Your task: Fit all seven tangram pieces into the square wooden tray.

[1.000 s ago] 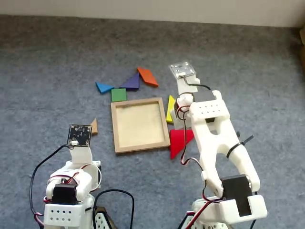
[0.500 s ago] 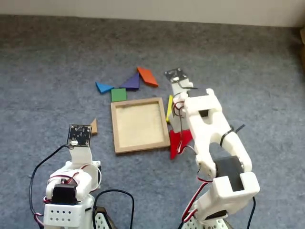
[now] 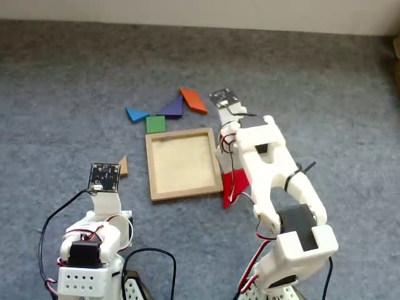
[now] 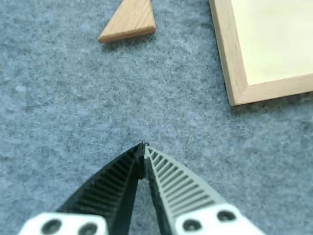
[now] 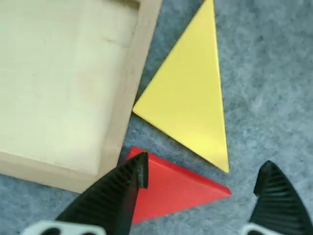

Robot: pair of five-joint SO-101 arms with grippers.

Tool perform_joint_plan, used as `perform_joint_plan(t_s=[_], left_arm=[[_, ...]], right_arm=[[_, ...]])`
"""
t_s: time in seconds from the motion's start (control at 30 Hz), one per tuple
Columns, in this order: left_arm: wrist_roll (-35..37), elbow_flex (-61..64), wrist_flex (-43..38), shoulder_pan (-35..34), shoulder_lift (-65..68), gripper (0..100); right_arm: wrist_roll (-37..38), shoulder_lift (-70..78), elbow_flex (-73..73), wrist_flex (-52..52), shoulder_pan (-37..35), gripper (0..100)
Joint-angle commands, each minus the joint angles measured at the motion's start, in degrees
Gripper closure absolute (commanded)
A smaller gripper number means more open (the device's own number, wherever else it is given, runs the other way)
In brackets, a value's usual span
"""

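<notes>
we saw our right gripper (image 5: 204, 169), jaws spread wide, swing left over the yellow triangle (image 5: 190, 103) toward the tray (image 5: 134, 73), while our left gripper (image 4: 145, 147) stayed clenched.

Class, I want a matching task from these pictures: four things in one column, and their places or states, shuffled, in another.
Things: 1 yellow triangle; 2 green square; 3 wooden triangle; 4 left gripper.
Places or states: A shut, above the carpet; B left of the tray; C just beyond the tray's far edge; D beside the tray's right edge.
Pairs: 1-D; 2-C; 3-B; 4-A.
</notes>
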Motion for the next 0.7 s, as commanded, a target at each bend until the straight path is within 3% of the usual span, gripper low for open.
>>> perform_joint_plan(t_s=[0.0, 0.67], left_arm=[[-0.18, 0.92, 0.26, 0.57, -2.15, 99], [-0.18, 0.92, 0.26, 0.57, -2.15, 99]], right_arm=[[-3.43, -0.75, -2.95, -3.65, -0.57, 65.9], [-3.96, -0.75, -2.51, -3.82, -0.48, 66.0]])
